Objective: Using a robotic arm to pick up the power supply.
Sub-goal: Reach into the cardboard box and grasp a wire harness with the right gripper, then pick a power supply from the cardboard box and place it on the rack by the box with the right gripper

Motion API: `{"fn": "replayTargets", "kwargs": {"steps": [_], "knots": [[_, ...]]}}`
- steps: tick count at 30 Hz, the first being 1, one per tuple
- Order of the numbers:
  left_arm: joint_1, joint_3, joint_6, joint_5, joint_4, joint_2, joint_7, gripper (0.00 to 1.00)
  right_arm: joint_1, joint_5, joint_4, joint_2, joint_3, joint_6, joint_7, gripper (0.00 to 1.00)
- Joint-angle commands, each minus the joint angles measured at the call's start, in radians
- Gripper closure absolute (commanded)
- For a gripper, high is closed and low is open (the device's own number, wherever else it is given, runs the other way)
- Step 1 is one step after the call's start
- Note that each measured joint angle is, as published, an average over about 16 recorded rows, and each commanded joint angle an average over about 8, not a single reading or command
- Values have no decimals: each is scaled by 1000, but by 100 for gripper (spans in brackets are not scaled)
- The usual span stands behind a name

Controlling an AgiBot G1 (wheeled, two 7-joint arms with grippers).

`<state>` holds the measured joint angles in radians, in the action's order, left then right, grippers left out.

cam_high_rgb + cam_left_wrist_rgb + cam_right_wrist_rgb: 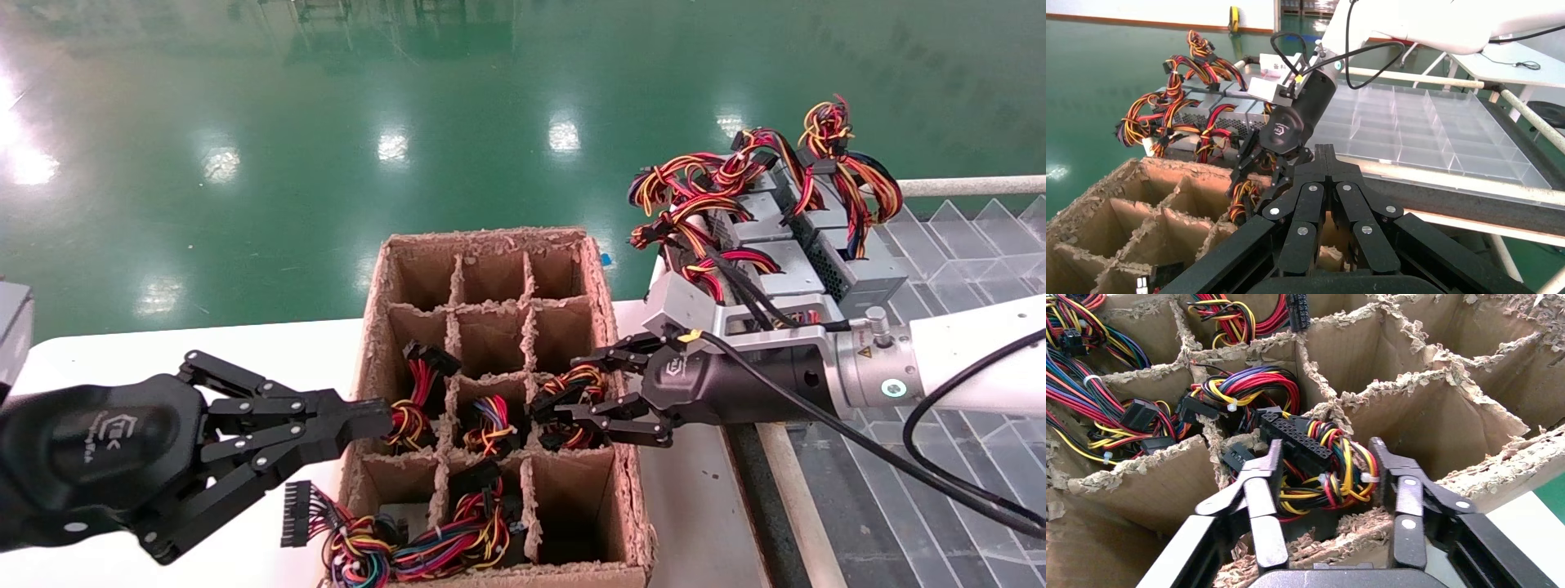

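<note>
A brown cardboard box [490, 238] with dividers stands on the white table. Power supply wire bundles fill several of its cells, and the metal bodies are hidden below. My right gripper [556, 384] is open at the right cell of the third row. Its fingers straddle one bundle of red, yellow and black wires [1321, 478] with a black connector [1297, 441]. More grey power supplies [784, 261] lie in a row behind the right arm. My left gripper [384, 412] is shut on nothing, its tip at the box's left wall.
Clear plastic divider trays [964, 245] cover the surface to the right of the box. A loose black connector [296, 502] with wires hangs over the box's front left corner. The box's back cells [490, 278] hold nothing. Green floor lies beyond the table [163, 351].
</note>
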<state>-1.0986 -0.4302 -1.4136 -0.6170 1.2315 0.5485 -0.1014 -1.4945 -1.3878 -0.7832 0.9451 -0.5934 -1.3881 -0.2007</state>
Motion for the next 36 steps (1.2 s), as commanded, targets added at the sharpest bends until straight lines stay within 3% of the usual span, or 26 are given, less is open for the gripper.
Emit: {"fn": "replayTargets", "kwargs": {"steps": [1,14,22,30,36], "knots": [[0,0,0,0,0,0,0,100,-2,-4,2,2,-2,0,2,100],[0,0,0,0,0,0,0,100,-4,2,-29,-12,2,-11,9,100],[0,0,0,0,0,0,0,100,4,4,-181,-52,20,6,44,100],[0,0,0,0,0,0,0,100,6,-4,-363,-96,33,32,-24,100],[0,0,0,0,0,0,0,100,11,-30,-416,-102,24,47,-64,100]]}}
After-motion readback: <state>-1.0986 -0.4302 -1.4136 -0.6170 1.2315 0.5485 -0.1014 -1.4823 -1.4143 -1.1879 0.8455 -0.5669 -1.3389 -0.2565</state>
